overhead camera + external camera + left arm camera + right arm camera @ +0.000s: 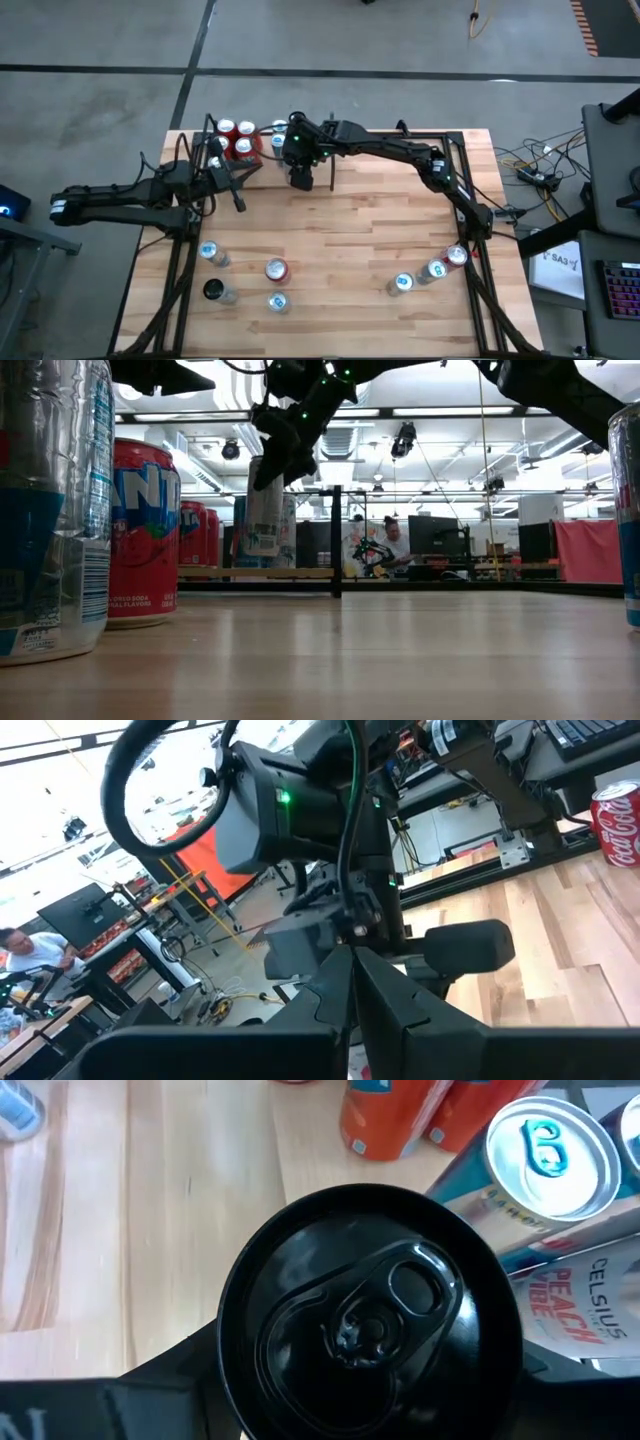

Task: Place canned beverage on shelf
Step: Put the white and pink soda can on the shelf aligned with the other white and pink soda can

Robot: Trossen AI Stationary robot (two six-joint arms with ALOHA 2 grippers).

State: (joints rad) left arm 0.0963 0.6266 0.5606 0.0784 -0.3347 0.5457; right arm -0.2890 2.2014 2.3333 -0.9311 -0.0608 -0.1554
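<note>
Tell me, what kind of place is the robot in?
Probably a big robotics lab or workshop. There's a bare concrete floor, long ceiling lights over desks with monitors, and cables trailing beside the wooden table.

Right claw (300, 178) grips from above; left claw (238, 203) closed, idle

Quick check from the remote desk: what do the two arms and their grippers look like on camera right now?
Both arms are dark, jointed links. The right arm carries a boxy black wrist housing with a green light, and black cable runs along it. The left arm has a pale band near its base. The left gripper has matte black, angular fingers; the right gripper looks equally dark.
</note>
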